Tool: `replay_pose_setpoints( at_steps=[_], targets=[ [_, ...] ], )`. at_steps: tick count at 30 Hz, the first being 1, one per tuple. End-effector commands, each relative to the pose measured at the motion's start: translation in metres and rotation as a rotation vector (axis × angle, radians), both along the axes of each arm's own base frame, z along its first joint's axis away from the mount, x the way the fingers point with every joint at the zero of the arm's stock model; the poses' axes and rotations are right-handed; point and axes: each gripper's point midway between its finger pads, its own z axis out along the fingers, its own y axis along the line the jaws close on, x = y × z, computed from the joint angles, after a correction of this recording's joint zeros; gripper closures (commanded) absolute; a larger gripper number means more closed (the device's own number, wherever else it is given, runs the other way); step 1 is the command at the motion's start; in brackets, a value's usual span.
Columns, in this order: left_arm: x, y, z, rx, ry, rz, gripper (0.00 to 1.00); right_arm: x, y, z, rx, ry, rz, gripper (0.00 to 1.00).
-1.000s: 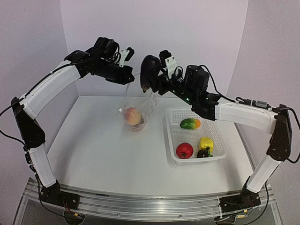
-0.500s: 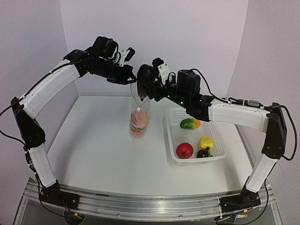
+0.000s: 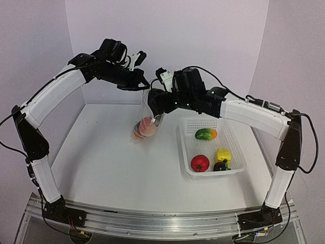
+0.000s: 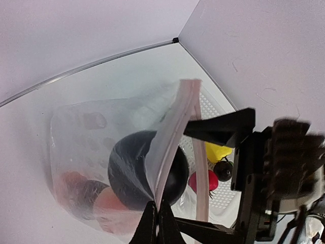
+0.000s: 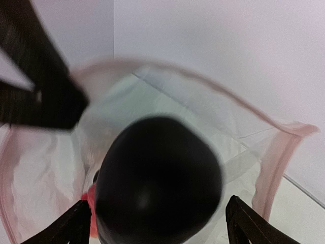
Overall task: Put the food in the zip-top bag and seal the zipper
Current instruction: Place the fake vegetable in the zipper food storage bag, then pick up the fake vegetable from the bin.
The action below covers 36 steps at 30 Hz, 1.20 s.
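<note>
**While the bag hangs open, the eggplant is past its mouth**

With its fingers pressed tight together on the bag's top edge, the left gripper (image 3: 143,85) holds the bag (image 3: 146,122) up at upper centre of the overhead view. The clear plastic dangles below it, leaning a little to the left. Its bottom is close to the white table (image 3: 111,162). Peach-and-orange food (image 3: 143,128) is bunched low in the bag.

Over to the right arm, reaching in from the right of frame to the bag's mouth. On its wrist view the right gripper (image 5: 157,201) has its fingers spread wide at the lower corners. The dark eggplant (image 5: 157,183) fills the middle, blurred, with the bag's pinkish edge ringing it. From the left wrist view the eggplant is inside the clear plastic, beyond the black fingertips, and neither finger is seen clamping it.

The zipper (image 4: 189,109) is unsealed, its two sides parted around the eggplant.

Right of centre in the overhead view, the white basket (image 3: 213,175) sits on the table, well apart from the bag. It holds:
- a green-and-orange mango (image 3: 205,134) at the far end
- a red pomegranate (image 3: 200,163) nearer the arms
- a yellow pepper (image 3: 223,154)
- a dark mangosteen (image 3: 220,165) just beside the pepper
</note>
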Motion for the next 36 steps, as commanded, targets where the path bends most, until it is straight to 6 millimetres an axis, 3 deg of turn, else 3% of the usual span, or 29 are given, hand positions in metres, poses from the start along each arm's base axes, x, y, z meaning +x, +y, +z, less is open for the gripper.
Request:
replay_pose_setpoints(
  at_steps=[1, 9, 11, 13, 14, 16, 18, 23, 29, 36],
  targets=[
    [0.003, 0.001, 0.032, -0.098, -0.034, -0.006, 1.0, -0.004, -0.022, 0.041, 0.025, 0.09, -0.125, 0.08],
    [0.018, 0.021, 0.032, -0.096, -0.024, 0.065, 1.0, -0.03, -0.022, 0.11, 0.219, 0.152, -0.06, 0.06],
    [0.031, 0.036, 0.043, -0.116, -0.037, 0.123, 1.0, -0.031, -0.042, 0.129, 0.287, 0.162, -0.096, 0.07],
    [0.032, 0.044, 0.058, -0.137, -0.063, 0.14, 1.0, -0.025, -0.068, 0.13, 0.319, 0.199, -0.167, 0.08],
    [0.03, 0.043, 0.059, -0.142, -0.063, 0.132, 1.0, -0.022, -0.084, 0.122, 0.304, 0.224, -0.212, 0.08],
    [0.031, 0.044, 0.043, -0.111, -0.036, 0.136, 1.0, -0.011, -0.123, 0.099, 0.263, 0.287, -0.322, 0.08],
    [0.036, 0.051, 0.027, -0.062, -0.027, 0.175, 1.0, -0.006, -0.159, 0.059, 0.164, 0.377, -0.427, 0.08],
    [0.039, 0.054, 0.029, -0.04, -0.065, 0.183, 1.0, -0.029, -0.218, -0.039, -0.129, 0.635, -0.574, 0.08],
    [0.04, 0.054, 0.021, -0.023, -0.054, 0.182, 1.0, -0.07, -0.265, -0.11, -0.406, 0.902, -0.769, 0.07],
    [0.039, 0.052, 0.016, -0.02, -0.041, 0.172, 1.0, -0.103, -0.282, -0.17, -0.511, 1.112, -0.885, 0.05]
  ],
)
